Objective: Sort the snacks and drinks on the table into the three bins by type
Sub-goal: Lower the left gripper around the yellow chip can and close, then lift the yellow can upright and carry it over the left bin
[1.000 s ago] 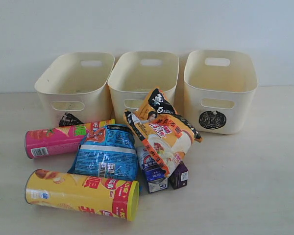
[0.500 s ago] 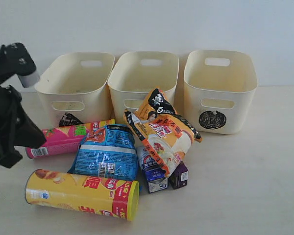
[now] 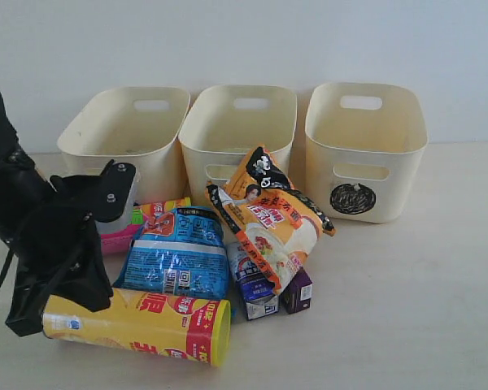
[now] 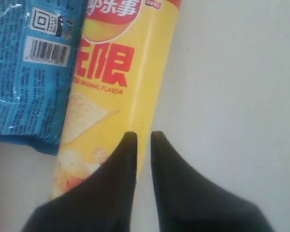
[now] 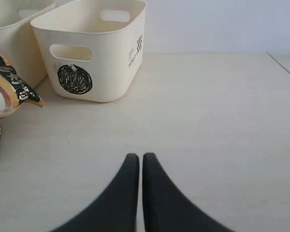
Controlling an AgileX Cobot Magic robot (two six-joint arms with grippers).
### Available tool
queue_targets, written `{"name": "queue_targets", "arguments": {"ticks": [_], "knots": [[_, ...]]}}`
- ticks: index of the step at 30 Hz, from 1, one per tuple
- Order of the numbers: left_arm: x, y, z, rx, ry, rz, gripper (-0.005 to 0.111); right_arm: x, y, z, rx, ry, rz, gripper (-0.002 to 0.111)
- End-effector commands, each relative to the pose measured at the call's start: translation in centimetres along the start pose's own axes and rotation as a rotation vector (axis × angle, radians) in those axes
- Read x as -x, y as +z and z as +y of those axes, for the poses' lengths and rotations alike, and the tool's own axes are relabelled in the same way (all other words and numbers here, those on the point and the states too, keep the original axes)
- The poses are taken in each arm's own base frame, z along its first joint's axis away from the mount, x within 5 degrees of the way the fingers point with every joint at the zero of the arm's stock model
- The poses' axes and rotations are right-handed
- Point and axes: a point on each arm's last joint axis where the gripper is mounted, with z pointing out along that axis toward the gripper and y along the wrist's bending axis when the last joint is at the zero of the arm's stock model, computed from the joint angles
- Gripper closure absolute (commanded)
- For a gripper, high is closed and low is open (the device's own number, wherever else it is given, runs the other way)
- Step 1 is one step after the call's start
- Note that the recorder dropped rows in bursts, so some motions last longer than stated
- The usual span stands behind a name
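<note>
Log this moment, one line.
left gripper: shut, above yellow canister, holding nothing | right gripper: shut, above table, holding nothing | bins: no item seen inside

The left arm (image 3: 41, 236) covers the left half of the pink-yellow canister (image 3: 156, 213), part of the left end of the yellow canister (image 3: 163, 313), and the front mark of the left bin (image 3: 159, 150). The orange bag (image 3: 268, 219) hides the front mark of the middle bin (image 3: 197, 154) and the top of the white-and-blue carton (image 3: 252, 286). The purple carton (image 3: 299, 291) shows only a corner. The arm itself runs off the exterior view's left edge. In the left wrist view the blue bag (image 4: 24, 72) is cropped at two edges.
</note>
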Motion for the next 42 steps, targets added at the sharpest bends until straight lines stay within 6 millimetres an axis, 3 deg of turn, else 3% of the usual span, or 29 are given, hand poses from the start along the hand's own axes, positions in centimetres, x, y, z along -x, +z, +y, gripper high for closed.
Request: {"name": "queue_targets", "arguments": {"ticks": [1,2,3,10,15,32,36,42], "knots": [[0.1,0.9,0.2,-0.045,0.041,-0.001,0.054,-0.1,0.0,0.0,-0.004,-0.004,-0.006,0.108],[0.3,1.0,0.5,-0.007,0.034,-0.010,0.031,-0.1,0.0,0.0,-0.004,-0.004,-0.006,0.108],[0.4,1.1,0.6,0.014,0.033,-0.013,0.027,-0.1,0.0,0.0,-0.004,-0.004,-0.006,0.108],[1.4,3.0,0.4,0.008,0.160,0.053,0.027,-0.1,0.0,0.0,-0.004,-0.002,-0.006,0.108],[1.6,3.5,0.9,0.054,0.160,0.047,0.027,-0.1,0.0,0.0,-0.004,-0.002,-0.006,0.108],[0.6,7.1,1.4,-0.040,0.110,0.105,0.033,-0.1,0.0,0.0,-0.004,-0.002,-0.006,0.108],[0.3,7.4,1.5,-0.045,0.122,0.134,0.049,-0.1,0.0,0.0,-0.004,-0.002,-0.006,0.108],[-0.7,7.3,0.9,-0.108,0.172,0.231,0.102,0.0,0.0,0.0,-0.004,-0.002,-0.013,0.108]]}}
